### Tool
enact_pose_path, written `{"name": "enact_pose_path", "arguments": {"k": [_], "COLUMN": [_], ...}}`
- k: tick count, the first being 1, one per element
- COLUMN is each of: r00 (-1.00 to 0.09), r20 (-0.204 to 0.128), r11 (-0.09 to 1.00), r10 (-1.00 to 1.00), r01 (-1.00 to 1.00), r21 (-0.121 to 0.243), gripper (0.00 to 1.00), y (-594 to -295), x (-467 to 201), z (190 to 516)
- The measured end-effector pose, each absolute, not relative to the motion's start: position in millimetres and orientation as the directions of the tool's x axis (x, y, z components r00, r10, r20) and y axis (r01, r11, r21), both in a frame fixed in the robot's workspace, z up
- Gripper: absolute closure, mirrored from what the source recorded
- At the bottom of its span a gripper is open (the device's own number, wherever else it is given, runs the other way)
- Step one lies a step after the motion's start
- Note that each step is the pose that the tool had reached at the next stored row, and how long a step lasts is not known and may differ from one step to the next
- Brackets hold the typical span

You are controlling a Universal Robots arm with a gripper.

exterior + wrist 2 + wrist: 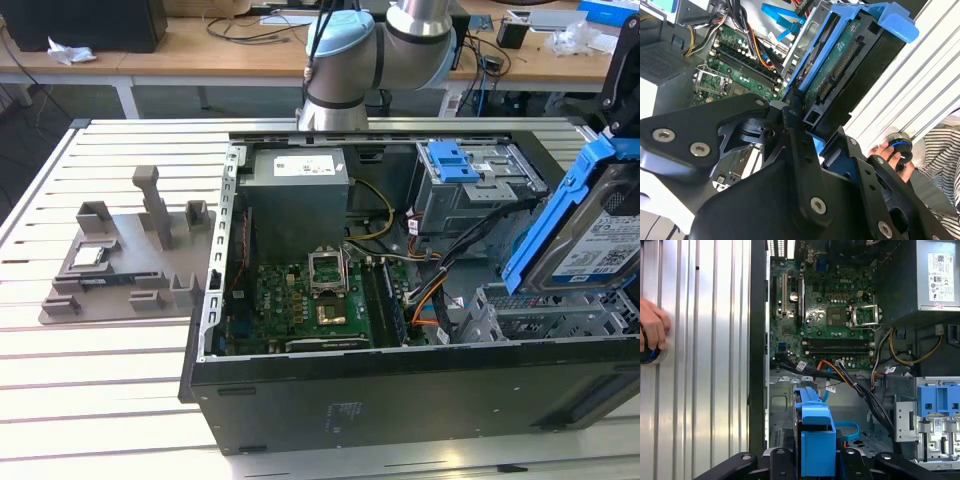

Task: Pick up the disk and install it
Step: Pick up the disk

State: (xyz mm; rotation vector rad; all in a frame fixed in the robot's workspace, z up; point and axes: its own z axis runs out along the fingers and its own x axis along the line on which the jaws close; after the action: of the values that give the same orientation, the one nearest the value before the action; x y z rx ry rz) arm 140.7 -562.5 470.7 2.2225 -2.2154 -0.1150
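Gripper [810, 125] clenched on disk [585, 230] | disk tilted, over open PC case [400, 400] | hand [652, 330] on slatted tbl [700, 365]

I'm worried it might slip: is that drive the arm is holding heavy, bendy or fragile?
Probably stiff and fairly heavy for its size: the disk is a metal slab that hangs tilted without sagging. Its blue plastic frame may flex a little where the gripper clamps it. Its bare circuit board looks fragile.

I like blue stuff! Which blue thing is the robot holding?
The blue-framed disk, tilted up above the computer in the gripper. The other blue clip sits on the metal cage inside.
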Motion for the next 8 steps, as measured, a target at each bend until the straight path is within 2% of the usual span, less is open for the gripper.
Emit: {"name": "enact_pose_path", "arguments": {"k": [8], "r00": [0.002], "r20": [-0.051], "r11": [-0.005], "r10": [-0.999], "r01": [-0.999], "r21": [0.053], "gripper": [0.64], "y": [-562.5], "x": [140.9], "z": [470.7]}}
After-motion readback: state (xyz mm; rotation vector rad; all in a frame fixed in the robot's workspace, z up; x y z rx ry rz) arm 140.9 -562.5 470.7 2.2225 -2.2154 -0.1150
